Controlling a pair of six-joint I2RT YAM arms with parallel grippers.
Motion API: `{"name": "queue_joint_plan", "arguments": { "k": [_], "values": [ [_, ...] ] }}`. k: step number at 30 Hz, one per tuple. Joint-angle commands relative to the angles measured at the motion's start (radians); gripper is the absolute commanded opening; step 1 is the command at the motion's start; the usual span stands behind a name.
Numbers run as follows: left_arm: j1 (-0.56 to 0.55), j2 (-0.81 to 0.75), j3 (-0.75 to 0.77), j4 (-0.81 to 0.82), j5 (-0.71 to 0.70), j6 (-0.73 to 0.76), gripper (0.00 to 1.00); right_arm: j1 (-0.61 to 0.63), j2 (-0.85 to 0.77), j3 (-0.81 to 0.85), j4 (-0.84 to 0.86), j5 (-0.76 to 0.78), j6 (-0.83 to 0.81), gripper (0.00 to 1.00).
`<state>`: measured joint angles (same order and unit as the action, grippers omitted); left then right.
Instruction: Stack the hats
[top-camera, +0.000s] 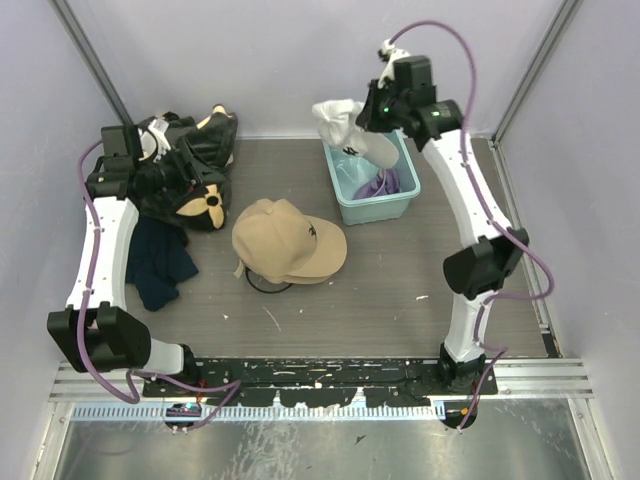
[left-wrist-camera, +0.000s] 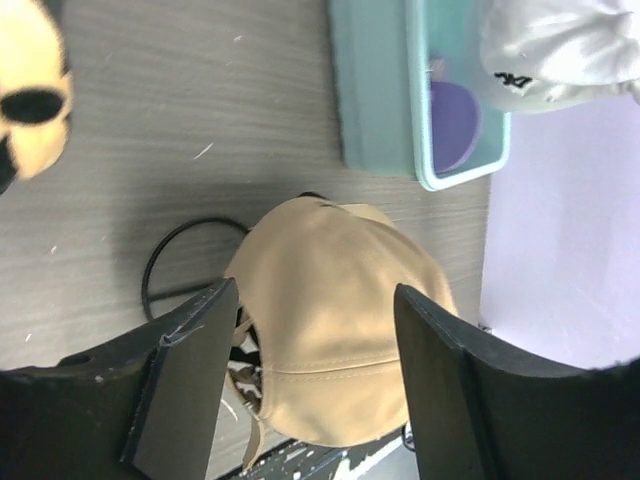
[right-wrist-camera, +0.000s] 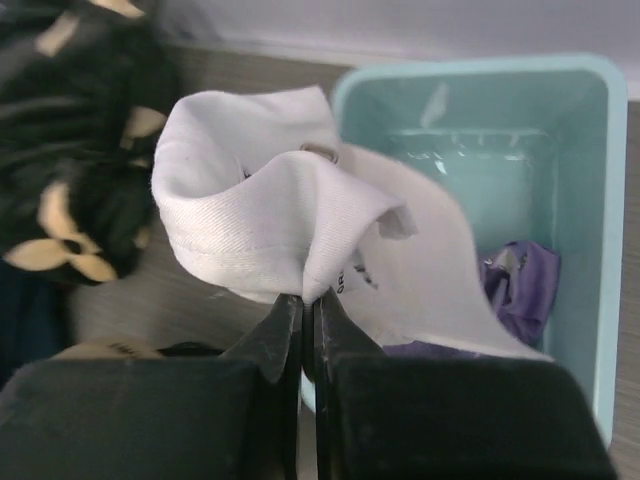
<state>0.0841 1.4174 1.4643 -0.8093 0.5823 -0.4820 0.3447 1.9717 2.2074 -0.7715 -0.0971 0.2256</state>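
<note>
Because these caps are light, soft cloth and only the brim keeps any shape, a pinch on a fold of the crown should be enough to carry one, though it will droop and swing.

From overhead, the right hand (top-camera: 368, 120) hangs above the back of the desk (top-camera: 400, 290). The white cap (top-camera: 342, 125) dangles from it over the far left corner of the teal bin (top-camera: 405, 207), and the purple cap (top-camera: 386, 183) lies crumpled inside. The tan cap (top-camera: 288, 240) sits crown up in the middle of the desk. A dark loop (top-camera: 265, 285) peeks out from under it; it may be the black cap, but I cannot tell. The left hand (top-camera: 185, 178) hovers over the flowered black cloth (top-camera: 205, 205), with navy clothing (top-camera: 160, 262) just beside it.

In the left wrist view, the left hand (left-wrist-camera: 315, 295) is spread wide and empty. The tan cap (left-wrist-camera: 335, 340) shows between its fingers but lies well below them.

In the right wrist view, the right hand (right-wrist-camera: 305, 300) is pinched tight on a bunched fold of the white cap (right-wrist-camera: 250, 200). The brim sags toward the bin (right-wrist-camera: 585, 90) and the purple cap (right-wrist-camera: 520, 285). My guess is that so thin a fold could slip, and that a hold nearer the stiff brim seam would steer the cap better when it is settled onto the tan crown.
</note>
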Motion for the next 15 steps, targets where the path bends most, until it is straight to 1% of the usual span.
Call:
{"name": "queue_joint_plan", "arguments": {
  "k": [1, 5, 6, 7, 8, 10, 11, 15],
  "values": [
    [0.002, -0.051, 0.025, 0.179, 0.158, 0.002, 0.72, -0.034, -0.143, 0.148, -0.073, -0.234, 0.118, 0.01],
    [0.001, -0.047, 0.014, 0.336, 0.301, -0.056, 0.78, -0.084, -0.176, 0.169, -0.06, -0.485, 0.26, 0.01],
    [0.001, -0.042, 0.009, 0.392, 0.344, -0.087, 0.81, -0.092, -0.184, 0.16, -0.049, -0.531, 0.298, 0.01],
    [0.0, -0.036, -0.002, 0.468, 0.387, -0.136, 0.85, -0.1, -0.196, 0.145, -0.028, -0.59, 0.333, 0.01],
    [0.001, -0.032, -0.016, 0.557, 0.422, -0.195, 0.86, -0.106, -0.212, 0.121, 0.002, -0.642, 0.376, 0.01],
    [-0.001, -0.023, -0.052, 0.751, 0.478, -0.349, 0.89, -0.115, -0.251, 0.048, 0.099, -0.74, 0.474, 0.01],
    [-0.002, -0.013, -0.063, 0.836, 0.503, -0.411, 0.91, -0.119, -0.276, 0.001, 0.189, -0.784, 0.532, 0.01],
    [-0.023, 0.061, -0.052, 1.06, 0.577, -0.6, 0.92, -0.138, -0.369, -0.193, 0.548, -0.925, 0.837, 0.01]
  ]
}}
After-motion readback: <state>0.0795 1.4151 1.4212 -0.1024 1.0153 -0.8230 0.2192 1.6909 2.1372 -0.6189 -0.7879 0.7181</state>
